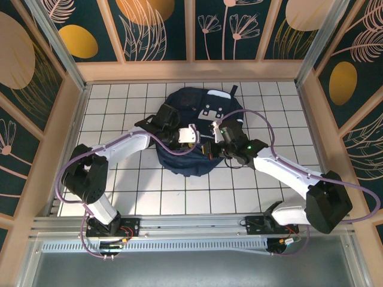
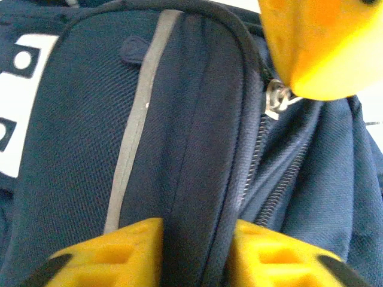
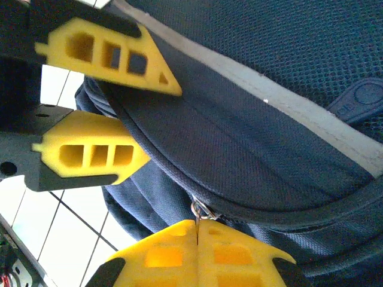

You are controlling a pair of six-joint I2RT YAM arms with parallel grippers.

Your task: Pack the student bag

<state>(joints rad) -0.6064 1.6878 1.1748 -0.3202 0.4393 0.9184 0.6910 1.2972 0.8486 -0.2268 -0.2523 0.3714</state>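
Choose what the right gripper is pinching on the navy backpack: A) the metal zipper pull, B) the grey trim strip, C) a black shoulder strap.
A: the right gripper is shut on the metal zipper pull of the student bag.

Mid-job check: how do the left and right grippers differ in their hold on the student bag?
The left gripper has jaws apart around a thick fold of the student bag; the right gripper has jaws pressed together. The left gripper grips fabric; the right gripper pinches the small metal zipper pull. Both are yellow-fingered and hold the same bag.
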